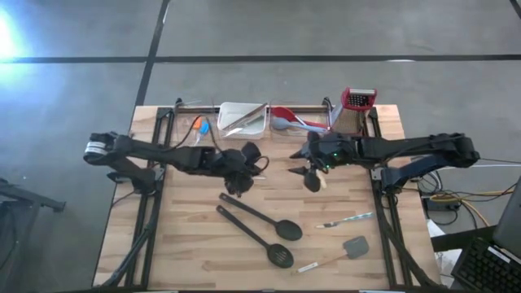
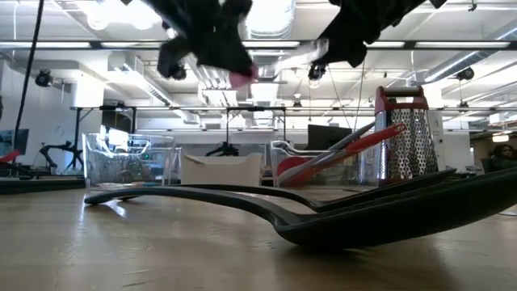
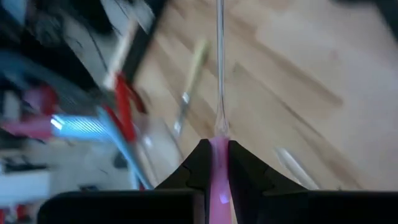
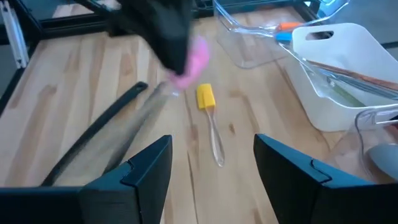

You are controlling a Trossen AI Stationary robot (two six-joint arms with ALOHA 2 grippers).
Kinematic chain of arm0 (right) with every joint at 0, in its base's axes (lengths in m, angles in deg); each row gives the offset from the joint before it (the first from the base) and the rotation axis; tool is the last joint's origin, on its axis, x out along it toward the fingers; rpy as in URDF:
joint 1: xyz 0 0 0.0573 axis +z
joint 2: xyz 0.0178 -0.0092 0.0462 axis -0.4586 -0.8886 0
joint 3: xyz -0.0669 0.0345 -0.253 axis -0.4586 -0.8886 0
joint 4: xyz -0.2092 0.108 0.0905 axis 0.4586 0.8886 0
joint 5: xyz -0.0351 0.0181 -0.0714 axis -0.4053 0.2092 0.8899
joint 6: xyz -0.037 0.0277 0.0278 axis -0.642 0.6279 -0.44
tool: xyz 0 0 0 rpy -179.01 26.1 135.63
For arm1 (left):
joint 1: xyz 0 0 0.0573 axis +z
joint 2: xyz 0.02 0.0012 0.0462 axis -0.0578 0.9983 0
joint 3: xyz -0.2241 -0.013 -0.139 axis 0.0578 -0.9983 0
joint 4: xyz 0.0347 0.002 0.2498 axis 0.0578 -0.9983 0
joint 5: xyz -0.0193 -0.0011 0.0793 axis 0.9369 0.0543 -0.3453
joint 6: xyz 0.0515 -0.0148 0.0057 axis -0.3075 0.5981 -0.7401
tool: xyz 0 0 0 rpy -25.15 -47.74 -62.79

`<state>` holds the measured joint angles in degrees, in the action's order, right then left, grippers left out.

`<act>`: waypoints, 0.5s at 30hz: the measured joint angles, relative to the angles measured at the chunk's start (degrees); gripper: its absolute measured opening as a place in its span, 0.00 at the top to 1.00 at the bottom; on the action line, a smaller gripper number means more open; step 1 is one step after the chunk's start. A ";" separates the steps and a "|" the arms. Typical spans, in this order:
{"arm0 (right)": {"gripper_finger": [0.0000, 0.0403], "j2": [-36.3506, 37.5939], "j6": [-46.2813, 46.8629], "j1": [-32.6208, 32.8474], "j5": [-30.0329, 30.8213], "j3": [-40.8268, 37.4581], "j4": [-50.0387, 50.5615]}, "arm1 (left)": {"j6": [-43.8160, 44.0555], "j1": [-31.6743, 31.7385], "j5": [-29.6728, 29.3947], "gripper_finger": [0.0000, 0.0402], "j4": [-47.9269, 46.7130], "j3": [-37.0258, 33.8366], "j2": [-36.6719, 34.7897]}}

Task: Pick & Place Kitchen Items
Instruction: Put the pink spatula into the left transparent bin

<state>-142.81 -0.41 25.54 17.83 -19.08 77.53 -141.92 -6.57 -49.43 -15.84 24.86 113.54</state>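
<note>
High view, left gripper [image 1: 238, 167]: over the middle of the wooden table [image 1: 187, 244], left of centre, lifted off the surface; what it grips is hidden under the dark wrist here.
High view, right gripper [image 1: 312, 172]: over the table right of centre, near the left one, nothing seen in it.
High view, loose items: two black long-handled spoons [image 1: 262, 220] lie side by side on the near middle, slanting toward the near right; a thin striped-handled piece [image 1: 346, 220] and a grey spatula [image 1: 352, 247] lie near right.
High view, far edge: white tray [image 1: 241, 119], red utensils [image 1: 293, 119] in a clear bin, red-topped grater [image 1: 356, 110] at far right.
Low view, spoons: the black spoons [image 2: 339, 214] lie flat across the foreground, bowls to the right.
Low view, held piece: a pink bit [image 2: 242, 78] shows under the dark gripper hanging at upper left, well above the table.
Left wrist view, jaws: narrow, clamped on a pink head [image 3: 218, 168] that runs into a clear, thin stem [image 3: 219, 68] pointing away.
Right wrist view, jaws: wide apart and empty [image 4: 211, 168].
Right wrist view, other arm: its gripper holds the pink-headed piece [image 4: 194, 57] above the table, clear stem slanting down.
Right wrist view, table: a yellow-headed clear piece [image 4: 209, 118] lies flat between the open fingers' line of sight, beside a black spoon handle [image 4: 99, 130].
</note>
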 joint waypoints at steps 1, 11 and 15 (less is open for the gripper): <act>0.46 -0.25 -0.12 -0.02 0.00 0.00 -0.23 | -0.71 -0.94 -0.04 0.92 0.79 0.00 -0.64; 0.46 1.88 0.63 0.00 0.01 0.00 1.21 | -6.01 -2.77 -25.32 0.92 -15.49 -1.01 -7.00; 0.46 2.12 0.31 0.00 0.04 0.00 0.85 | -9.75 -1.52 -34.98 0.92 -28.28 -1.01 -8.91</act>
<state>-140.69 -0.10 25.54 17.87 -19.08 78.38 -151.67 -8.09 -84.41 -44.12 23.85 104.62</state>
